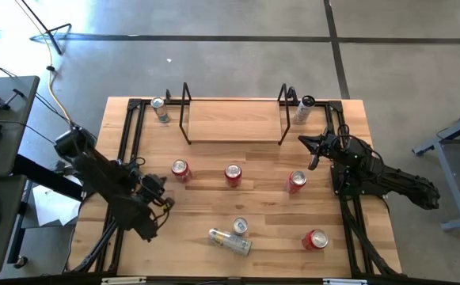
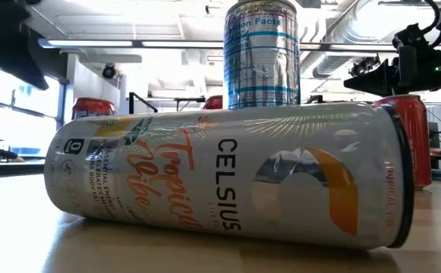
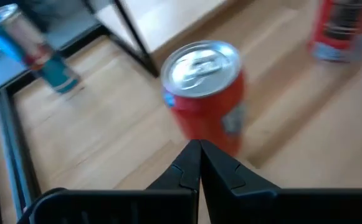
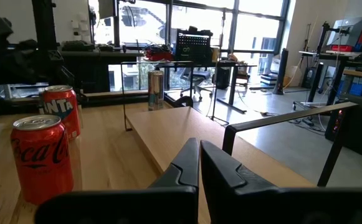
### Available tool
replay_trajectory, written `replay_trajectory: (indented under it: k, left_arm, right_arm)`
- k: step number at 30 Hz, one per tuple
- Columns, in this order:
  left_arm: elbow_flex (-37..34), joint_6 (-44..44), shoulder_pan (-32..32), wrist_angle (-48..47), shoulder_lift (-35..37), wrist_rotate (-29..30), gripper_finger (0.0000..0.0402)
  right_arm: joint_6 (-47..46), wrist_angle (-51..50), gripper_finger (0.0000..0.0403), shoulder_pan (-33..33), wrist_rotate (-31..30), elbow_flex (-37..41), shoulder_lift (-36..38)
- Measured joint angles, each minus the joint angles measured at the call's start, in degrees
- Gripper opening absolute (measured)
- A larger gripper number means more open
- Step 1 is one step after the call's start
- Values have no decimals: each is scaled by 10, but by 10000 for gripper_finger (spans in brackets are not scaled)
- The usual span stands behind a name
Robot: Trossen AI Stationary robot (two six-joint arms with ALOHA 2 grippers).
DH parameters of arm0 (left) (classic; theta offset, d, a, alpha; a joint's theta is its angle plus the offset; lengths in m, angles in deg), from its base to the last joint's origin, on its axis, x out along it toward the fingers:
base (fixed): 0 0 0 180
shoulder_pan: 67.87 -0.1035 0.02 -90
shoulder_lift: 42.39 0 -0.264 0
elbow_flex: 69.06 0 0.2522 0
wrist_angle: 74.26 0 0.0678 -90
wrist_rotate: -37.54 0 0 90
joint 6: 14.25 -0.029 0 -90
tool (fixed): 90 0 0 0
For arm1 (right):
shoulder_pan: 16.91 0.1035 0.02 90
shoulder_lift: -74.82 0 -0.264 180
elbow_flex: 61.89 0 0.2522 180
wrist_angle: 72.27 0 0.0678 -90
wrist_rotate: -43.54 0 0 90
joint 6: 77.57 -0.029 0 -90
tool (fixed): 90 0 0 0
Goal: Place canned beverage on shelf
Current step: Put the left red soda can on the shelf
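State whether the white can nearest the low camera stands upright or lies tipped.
Tipped: the white can lies on its side, its lettering running sideways along the table.

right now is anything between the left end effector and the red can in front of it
Nothing visible. The left end effector is shut and sits just short of the upright red can, with only bare table between them. From that can to the shelf, the way also looks open.

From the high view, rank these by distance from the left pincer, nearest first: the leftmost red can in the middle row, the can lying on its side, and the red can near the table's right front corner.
Left pincer, shut:
1. Leftmost red can, upright, just ahead of it in the middle row.
2. Lying can, on its side near the front edge, toward the middle.
3. Red can near the right front corner, clearly farthest.
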Motion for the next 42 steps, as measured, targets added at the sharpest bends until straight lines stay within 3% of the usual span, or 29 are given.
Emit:
replay_trajectory:
  k: [7,17,23,29,42]
  left_arm:
    - [37,-119,-37,10,71,-22,41]
    - [39,-158,-114,15,93,-104,201]
    - [39,-263,-180,82,103,-122,278]
    - [39,-361,-249,139,111,-132,293]
    - [39,-411,-340,166,111,-217,294]
  right_arm:
    - [0,0,0,0,0,0,0]
    - [0,0,0,0,0,0,0]
    - [0,0,0,0,0,0,0]
    - [0,0,0,0,0,0,0]
    - [0,0,0,0,0,0,0]
